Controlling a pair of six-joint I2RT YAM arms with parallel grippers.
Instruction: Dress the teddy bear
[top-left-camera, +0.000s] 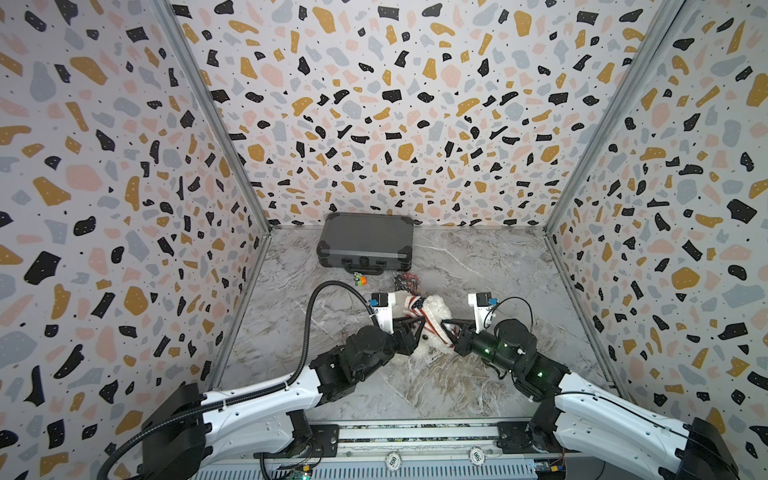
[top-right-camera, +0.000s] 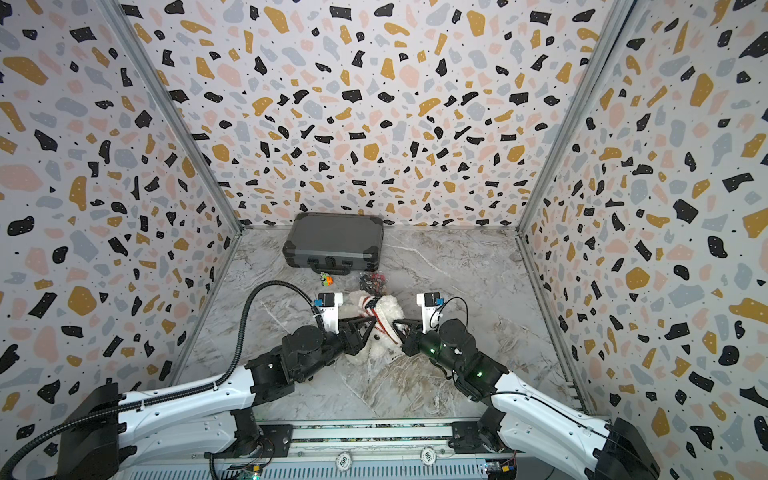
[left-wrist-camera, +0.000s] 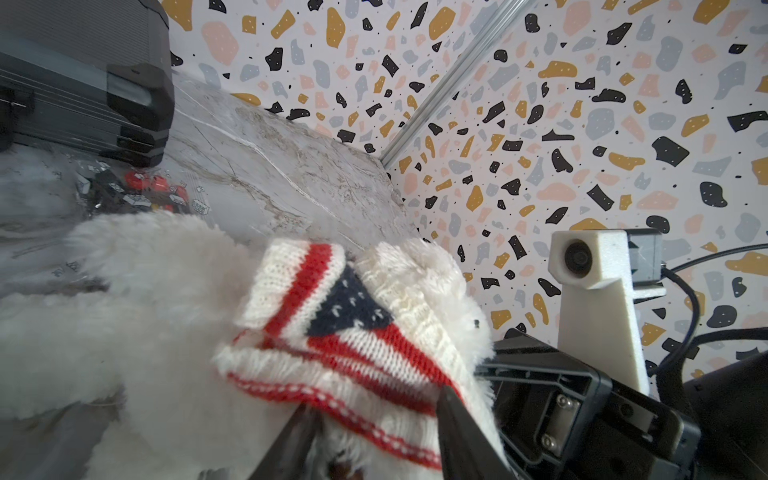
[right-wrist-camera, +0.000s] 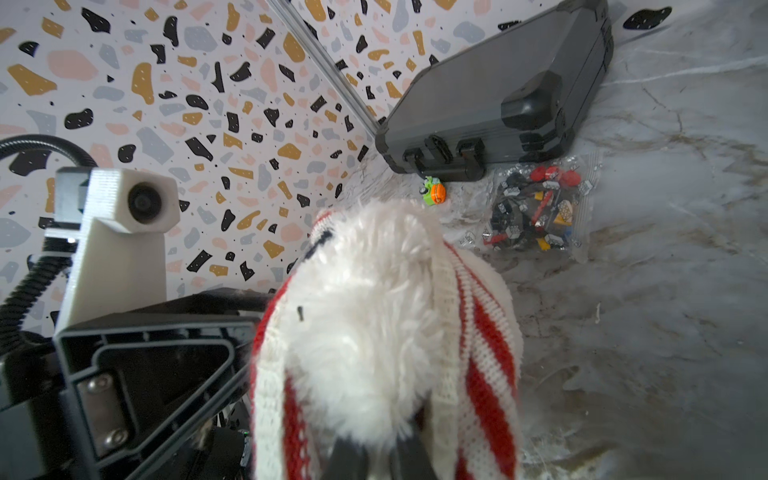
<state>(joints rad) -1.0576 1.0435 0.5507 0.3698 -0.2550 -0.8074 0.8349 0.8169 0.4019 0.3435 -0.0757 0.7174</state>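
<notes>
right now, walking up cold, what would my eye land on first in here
The white teddy bear at mid-table grabs you first, with a knitted stars-and-stripes sweater partly pulled over it. The left end effector and right end effector flank it, the right one clamped on the knit. Behind it lies a closed grey case, with a clear bag of toy bricks just in front.
</notes>
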